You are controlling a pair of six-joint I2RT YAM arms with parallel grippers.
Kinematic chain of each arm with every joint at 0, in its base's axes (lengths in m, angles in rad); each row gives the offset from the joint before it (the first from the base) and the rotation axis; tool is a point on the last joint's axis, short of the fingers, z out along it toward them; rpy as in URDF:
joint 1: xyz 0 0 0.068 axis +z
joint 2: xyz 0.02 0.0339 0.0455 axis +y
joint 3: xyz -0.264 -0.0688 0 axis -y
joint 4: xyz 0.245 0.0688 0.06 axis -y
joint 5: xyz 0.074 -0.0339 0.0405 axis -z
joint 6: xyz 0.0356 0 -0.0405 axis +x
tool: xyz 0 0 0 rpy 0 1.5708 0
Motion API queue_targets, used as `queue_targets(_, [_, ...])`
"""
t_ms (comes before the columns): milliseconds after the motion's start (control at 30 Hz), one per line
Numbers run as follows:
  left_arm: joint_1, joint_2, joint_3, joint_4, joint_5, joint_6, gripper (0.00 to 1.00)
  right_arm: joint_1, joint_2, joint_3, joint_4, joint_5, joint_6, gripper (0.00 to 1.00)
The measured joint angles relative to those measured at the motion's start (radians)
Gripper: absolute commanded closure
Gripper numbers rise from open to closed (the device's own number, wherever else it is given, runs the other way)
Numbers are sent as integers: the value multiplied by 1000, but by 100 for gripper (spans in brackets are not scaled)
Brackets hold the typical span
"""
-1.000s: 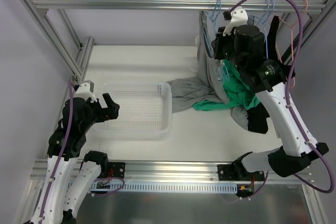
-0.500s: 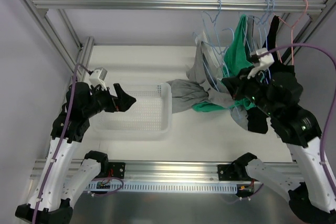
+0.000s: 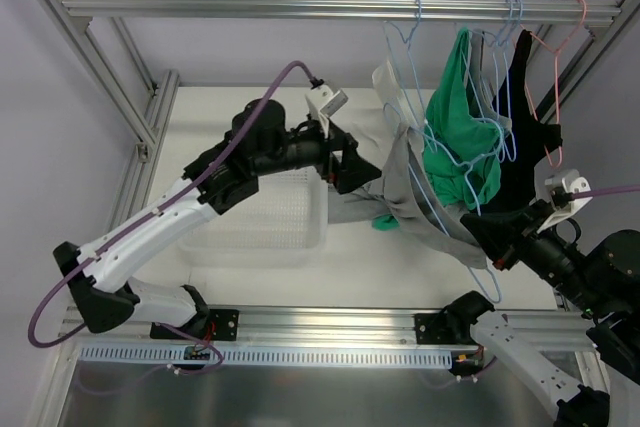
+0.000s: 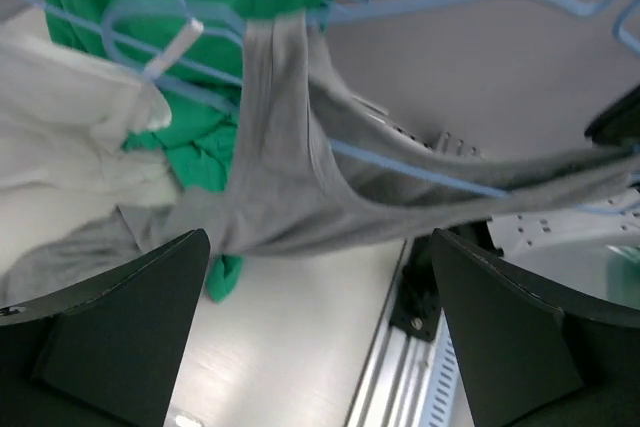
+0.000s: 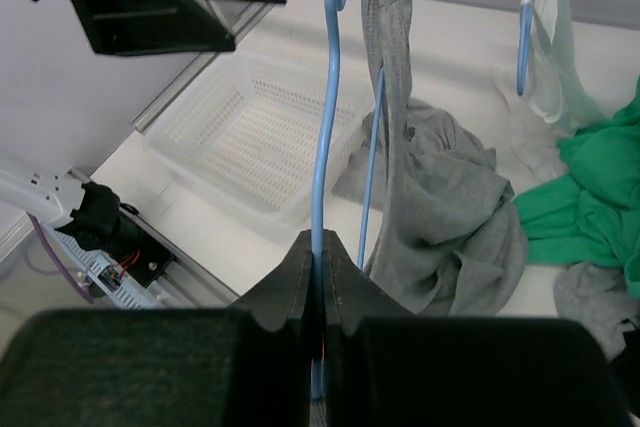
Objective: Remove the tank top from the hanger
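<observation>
The grey tank top (image 3: 408,187) hangs on a light blue hanger (image 3: 412,77) under the top rail, its lower part trailing onto the table. My right gripper (image 3: 483,238) is shut on the hanger's upper wire at the near right. In the right wrist view its jaws (image 5: 322,259) pinch the wire, with the tank top (image 5: 440,197) just beyond. My left gripper (image 3: 352,162) is open and empty, close to the tank top's left side. In the left wrist view the tank top (image 4: 300,197) stretches across just beyond the gripper (image 4: 320,337).
A white perforated basket (image 3: 250,237) stands left of centre. A green garment (image 3: 455,137), a black garment (image 3: 525,142), a white garment (image 3: 392,79) and a pink hanger (image 3: 555,57) hang from the rail (image 3: 250,5). Frame posts stand at both sides.
My left arm swung from the basket's left side across to the tank top. My right arm pulled back to the near right, holding the hanger.
</observation>
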Motion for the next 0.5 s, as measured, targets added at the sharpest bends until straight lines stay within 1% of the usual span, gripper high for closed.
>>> queue_targets(33, [-18, 37, 42, 0, -17, 25, 10, 0, -1, 3, -19, -5, 2, 100])
queue_targets(100, [-47, 106, 119, 13, -50, 68, 20, 0, -1, 8, -51, -13, 2, 100])
queue_targets(133, [-58, 137, 151, 23, -61, 84, 23, 0, -2, 11, -66, -16, 2, 100])
queue_targets(200, [-79, 180, 188, 35, -92, 116, 36, 0, -3, 18, -88, -16, 3, 100])
queue_targets(300, [-96, 215, 200, 37, -129, 149, 40, 0, -11, 33, -109, -15, 2, 100])
queue_targets(500, [-103, 262, 200, 35, -161, 176, 41, 0, -27, 56, -128, -9, -1, 100])
